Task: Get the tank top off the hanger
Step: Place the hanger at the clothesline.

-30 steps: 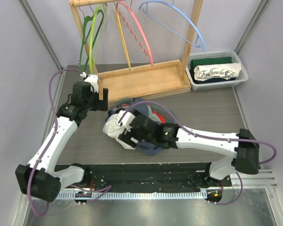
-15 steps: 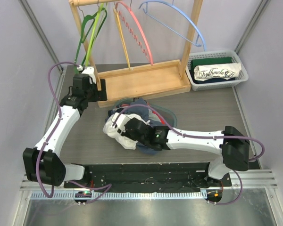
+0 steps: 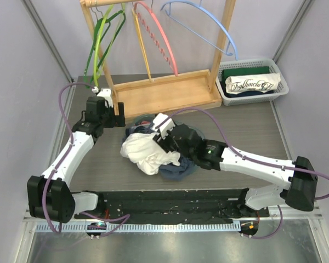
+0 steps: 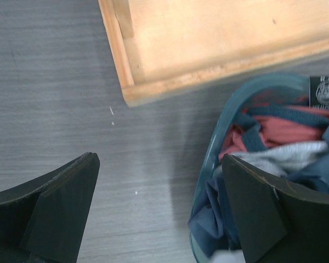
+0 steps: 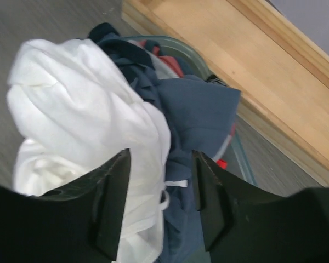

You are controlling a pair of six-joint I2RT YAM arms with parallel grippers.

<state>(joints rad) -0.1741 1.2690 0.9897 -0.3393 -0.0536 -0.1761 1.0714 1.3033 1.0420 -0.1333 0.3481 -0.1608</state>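
Pulling back off the white garment (image 3: 145, 153), right claw (image 5: 160, 159) now gapes apart

This looks like a robotics lab cell, not anyone's laundry room. Plain pale wall panels (image 3: 22, 82) held in bare metal struts (image 3: 48, 41) box in a grey wood-grain worktop (image 3: 98, 164). Two white-and-black arms, left (image 3: 71, 153) and right (image 3: 252, 164), are bolted to a perforated metal rail (image 3: 170, 226) along the near edge, with purple cables (image 3: 61, 101) looping loose from their joints. The household things read as staged props: a small wooden rack (image 3: 170, 90) hung with coloured hangers (image 3: 163, 41), a white basket (image 3: 285, 82) of neatly folded clothes (image 3: 251, 85), and one heap of clothes (image 3: 148, 153) on the worktop.
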